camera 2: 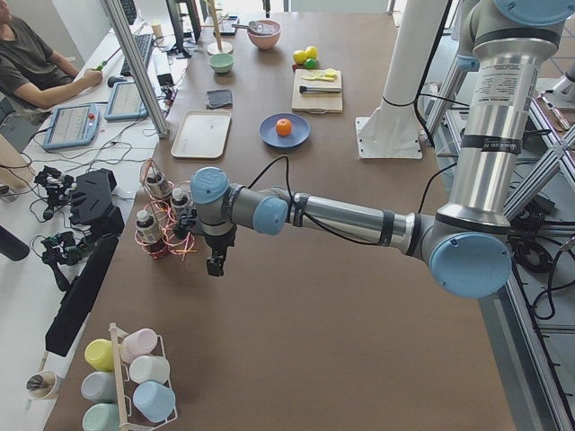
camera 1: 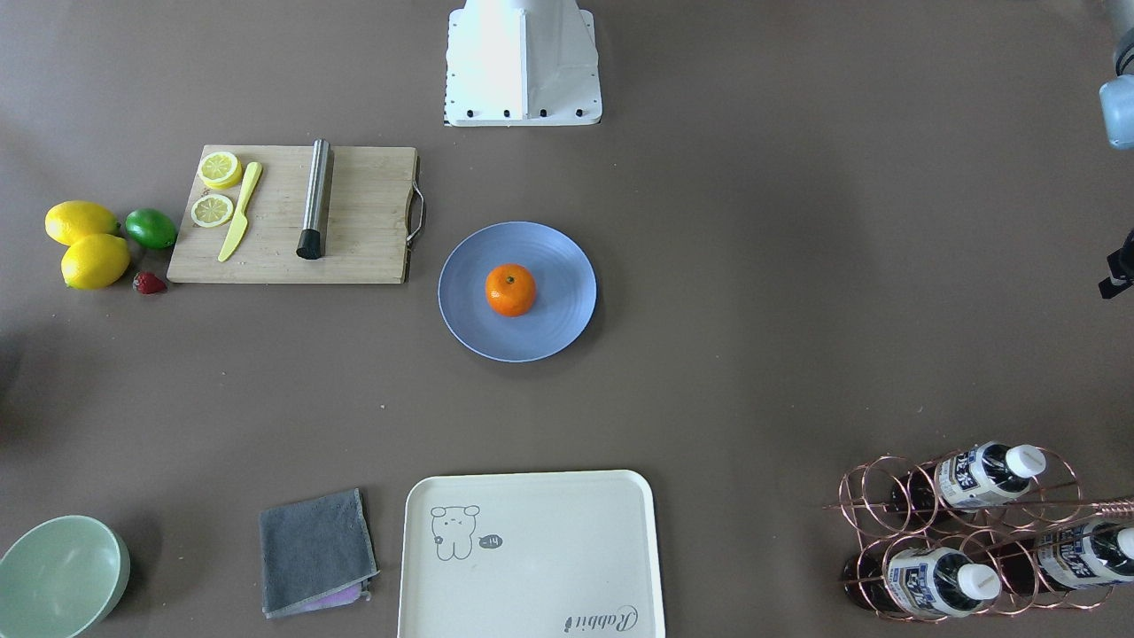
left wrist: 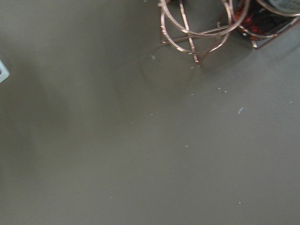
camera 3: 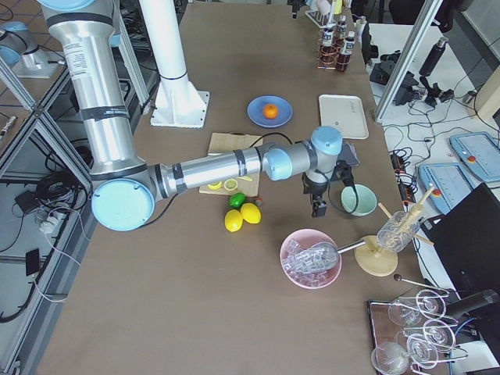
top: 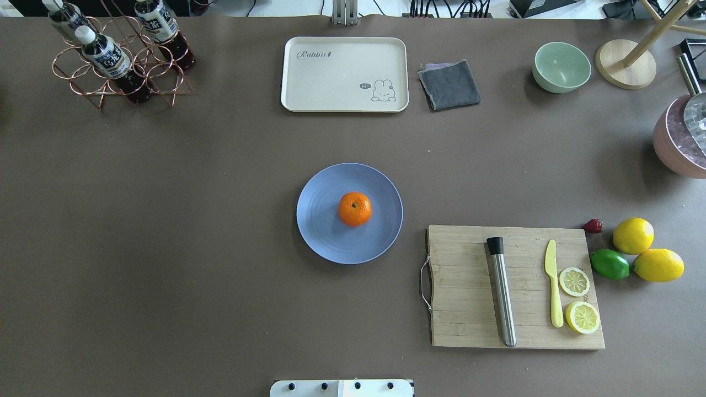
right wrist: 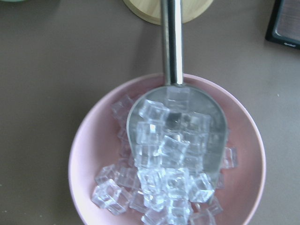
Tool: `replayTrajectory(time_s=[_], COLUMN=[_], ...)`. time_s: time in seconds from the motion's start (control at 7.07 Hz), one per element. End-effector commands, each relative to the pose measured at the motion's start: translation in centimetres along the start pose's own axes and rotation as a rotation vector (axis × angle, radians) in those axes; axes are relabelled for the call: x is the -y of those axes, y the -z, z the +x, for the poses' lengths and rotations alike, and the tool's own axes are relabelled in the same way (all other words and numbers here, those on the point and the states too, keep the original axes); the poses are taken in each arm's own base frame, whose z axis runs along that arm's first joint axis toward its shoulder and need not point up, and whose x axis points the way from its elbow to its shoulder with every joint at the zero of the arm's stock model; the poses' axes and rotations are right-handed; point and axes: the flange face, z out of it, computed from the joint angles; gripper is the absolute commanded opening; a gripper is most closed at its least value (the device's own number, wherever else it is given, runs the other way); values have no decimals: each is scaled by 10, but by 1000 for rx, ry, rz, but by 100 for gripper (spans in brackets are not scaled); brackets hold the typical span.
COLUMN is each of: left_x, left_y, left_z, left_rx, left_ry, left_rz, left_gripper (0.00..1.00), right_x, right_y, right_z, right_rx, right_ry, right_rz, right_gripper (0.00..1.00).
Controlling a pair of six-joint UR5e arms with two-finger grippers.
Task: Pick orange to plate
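Where: a wide brown table (top: 165, 248).
Fruit: the orange (top: 354, 209) sits in the middle of the blue plate (top: 320, 237), stem dimple up.
My left: my left fingers (camera 2: 216, 266) hang above the table by the copper bottle rack (camera 2: 166, 235), well apart from the plate. Spread or pressed together, I cannot tell.
My right: my right fingers (camera 3: 319, 206) hang beside the green bowl (camera 3: 361, 203), near the pink ice bowl (camera 3: 284, 262). I cannot tell there either.

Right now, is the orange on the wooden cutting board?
No, the orange sits in the middle of the blue plate, beside the cutting board.
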Motion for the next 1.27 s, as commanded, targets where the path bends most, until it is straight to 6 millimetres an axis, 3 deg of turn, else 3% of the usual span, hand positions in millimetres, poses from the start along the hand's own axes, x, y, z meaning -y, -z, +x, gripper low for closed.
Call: replayTrajectory(time_s=[0.0, 0.14, 0.28, 0.71, 1.13], left_x=[-8, -26, -37, -62, -64], left_y=[-4, -5, 13, 1, -1], left_z=[-17, -36, -61, -73, -75], left_rx=[-13, -8, -38, -52, -50], left_ry=[14, 52, 106, 133, 139], left_rz=[6, -2, 27, -1, -5], left_gripper=[97, 97, 97, 97, 97], right_x=[-24, -23, -22, -19, -20], right_y=[-3, -4, -4, -7, -6], right_z=[31, 31, 31, 26, 24], right_rx=[5, 4, 4, 7, 8], right_ry=[-33, -34, -34, -32, -28], right_rz=[-8, -11, -11, -15, -12], right_gripper=[100, 100, 100, 100, 100])
